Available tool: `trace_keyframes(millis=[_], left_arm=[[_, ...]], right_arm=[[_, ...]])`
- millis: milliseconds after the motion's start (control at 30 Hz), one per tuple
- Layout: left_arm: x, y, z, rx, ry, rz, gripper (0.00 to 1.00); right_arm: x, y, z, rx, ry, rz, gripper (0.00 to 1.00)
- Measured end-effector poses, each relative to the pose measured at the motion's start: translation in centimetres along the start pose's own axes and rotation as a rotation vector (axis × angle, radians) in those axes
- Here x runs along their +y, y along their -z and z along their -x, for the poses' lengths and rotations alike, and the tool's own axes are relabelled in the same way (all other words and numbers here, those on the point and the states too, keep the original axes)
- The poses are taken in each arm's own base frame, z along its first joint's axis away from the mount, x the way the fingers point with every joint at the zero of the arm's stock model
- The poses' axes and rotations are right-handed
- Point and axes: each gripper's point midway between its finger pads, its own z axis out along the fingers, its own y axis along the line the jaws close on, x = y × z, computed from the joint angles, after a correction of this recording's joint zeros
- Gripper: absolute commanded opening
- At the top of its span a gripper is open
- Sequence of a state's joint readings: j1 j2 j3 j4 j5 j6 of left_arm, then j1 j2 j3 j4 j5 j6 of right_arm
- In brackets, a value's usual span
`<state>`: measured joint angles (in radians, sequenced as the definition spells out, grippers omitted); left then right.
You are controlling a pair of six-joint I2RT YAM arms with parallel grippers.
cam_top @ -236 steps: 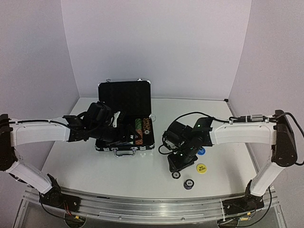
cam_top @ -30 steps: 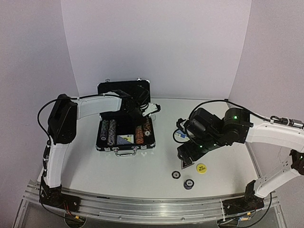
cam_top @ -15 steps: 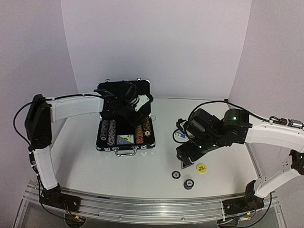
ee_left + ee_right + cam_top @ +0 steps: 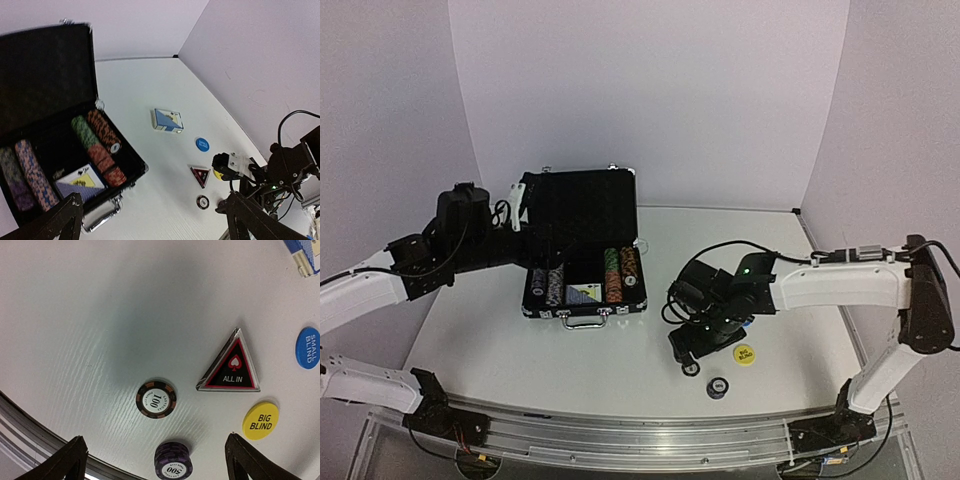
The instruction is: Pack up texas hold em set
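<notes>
The right pincer (image 4: 153, 451) hangs wide and empty just above the worktop (image 4: 75, 315), its fingers straddling the loose pieces. A brown 100 chip (image 4: 156, 399) lies between them, and a short purple 500 chip stack (image 4: 173, 460) sits just nearer the arm's base. The black ALL IN marker (image 4: 231, 367), the yellow BIG BLIND button (image 4: 260, 421) and the blue SMALL BLIND button (image 4: 307, 347) lie close by on one side. The left pincer (image 4: 155, 222) is also spread wide with nothing in it, held high beside the open case (image 4: 131, 172). The case stands at the back left of the worktop, lid up, with rows of striped chips (image 4: 102, 145) and a card deck (image 4: 82, 182) already inside. A second blue deck (image 4: 168, 120) lies on the worktop between the case and the buttons. The step in hand looks like collecting these leftovers. Next, the right pincer probably needs to drop onto one flat piece and close on its edges, which may slip.
</notes>
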<state>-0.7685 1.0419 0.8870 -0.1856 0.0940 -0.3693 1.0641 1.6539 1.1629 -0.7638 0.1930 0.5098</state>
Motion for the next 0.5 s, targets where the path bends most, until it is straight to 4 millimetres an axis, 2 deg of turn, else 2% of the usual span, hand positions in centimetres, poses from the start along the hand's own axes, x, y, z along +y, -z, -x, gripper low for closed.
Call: trace_keyframes(millis=[100,233,367,500], left_arm=[[1.4,0.3,-3.0,0.057,0.094,0.041,1.0],[2.8,0.6,-5.7,0.116,0.189,0.09,1.0],[3.4,1.0,-6.7,0.13,0.249,0.115,1.0],[3.6,1.2,-7.3,0.135,0.283,0.121,1.0]], right_arm=[[0.1,-2.3,-0.6,0.063,-0.033,-0.004,0.85],[0.0,-4.2,-1.3,0.121,-0.062,-0.01,0.78],[0.0,-5.0,-1.5,0.142,-0.079,-0.01,0.7],[0.0,-5.8,-1.6,0.154,-0.088,-0.012,0.67]])
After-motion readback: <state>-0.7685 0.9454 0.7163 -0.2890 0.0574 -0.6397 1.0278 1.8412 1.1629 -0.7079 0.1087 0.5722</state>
